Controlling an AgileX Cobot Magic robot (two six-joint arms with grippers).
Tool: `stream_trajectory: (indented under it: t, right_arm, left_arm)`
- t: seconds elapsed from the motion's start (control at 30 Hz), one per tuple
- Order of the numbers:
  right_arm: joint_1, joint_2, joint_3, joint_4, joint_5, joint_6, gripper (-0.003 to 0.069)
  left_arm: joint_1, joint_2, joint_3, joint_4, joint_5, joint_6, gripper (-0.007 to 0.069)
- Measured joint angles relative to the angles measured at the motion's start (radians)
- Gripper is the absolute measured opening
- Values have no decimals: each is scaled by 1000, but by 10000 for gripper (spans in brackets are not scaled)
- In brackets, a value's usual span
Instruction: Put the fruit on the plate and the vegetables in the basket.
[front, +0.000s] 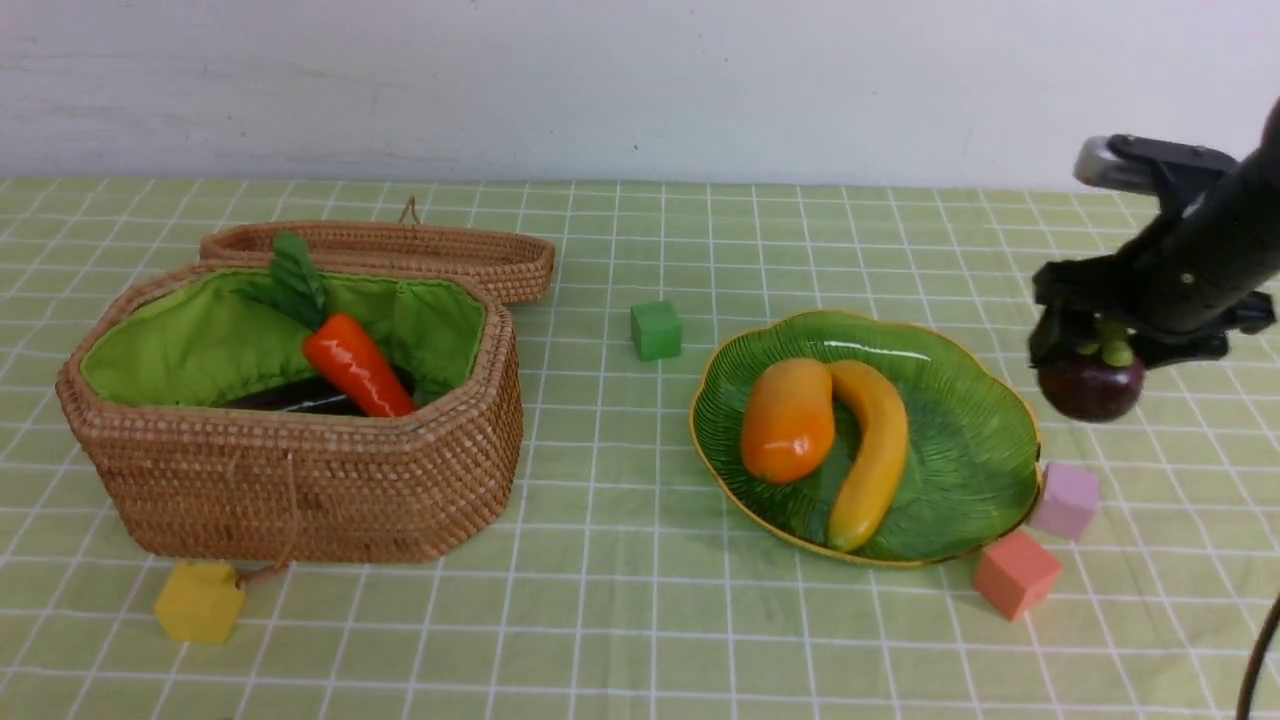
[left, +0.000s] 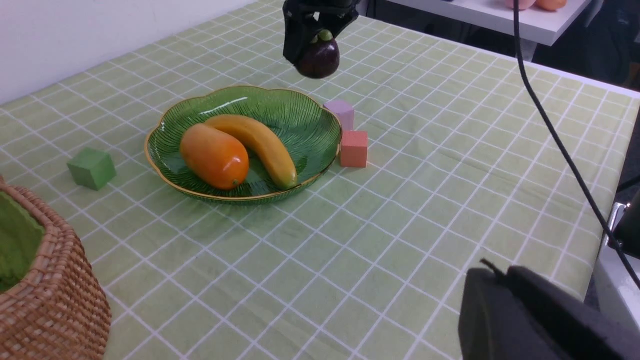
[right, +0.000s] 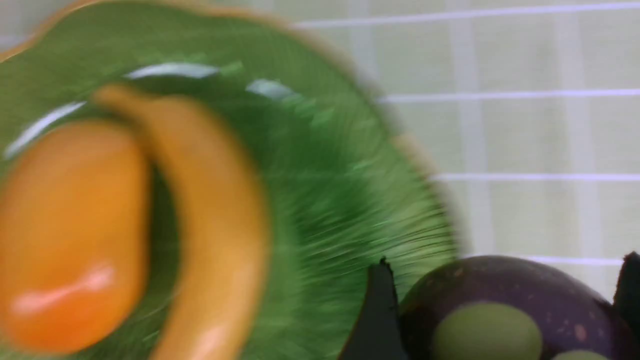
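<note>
The mangosteen (front: 1090, 385) hung clear of the tabletop (front: 640, 620), pinched between the jaws of the right gripper (front: 1090, 350), cap upward. It sat just outside the plate (front: 985, 480), off the rim at about two o'clock from the plate's centre; the drop point therefore lay toward eight o'clock from the jaws. The fruit is round, so no long axis governs the release. On the plate, the mango (front: 788, 420) lay at nine o'clock and the banana (front: 872, 450) beside it, long axis running twelve to six; bare dish remained on the three o'clock side, nearest the held fruit. The right arm was clearly the nearer. The left gripper (left: 530, 315) showed only in part, its jaws pressed together, holding nothing visible. In the basket (front: 300, 480) the carrot (front: 355, 365) rested on a dark item, probably the eggplant. No gourd was seen.
</note>
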Motion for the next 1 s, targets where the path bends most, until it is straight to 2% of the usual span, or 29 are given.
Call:
stream_trajectory:
  t: [0.13,0.33,0.5,0.63,0.73,0.83,0.93,0.97,1.0]
  right_arm:
    - [81,20,4,32,11,-28,550]
    - [108,54,7,34,5,-30,552]
    - [108,37,9,31,20,-10,676]
    - [108,-8,9,31,50,-8,674]
    - [108,-71,10,31,106,-8,638]
    - [108,-152,12,13,209,-8,559]
    - [108,-261,12,-20,334,-8,417]
    - [108,-276,13,-22,344,-8,396]
    - [108,-326,13,-29,369,-5,325]
  left_arm:
    - [0,0,0,0,-5,0,22]
    - [0,0,0,0,-9,0,22]
    - [0,0,0,0,-8,0,22]
    - [0,0,0,0,-5,0,22]
    - [0,0,0,0,-2,0,22]
    - [0,0,0,0,-2,0,22]
    - [0,0,0,0,-12,-4,18]
    - [0,0,0,0,-14,-11,16]
    - [0,0,0,12,-19,-38,5]
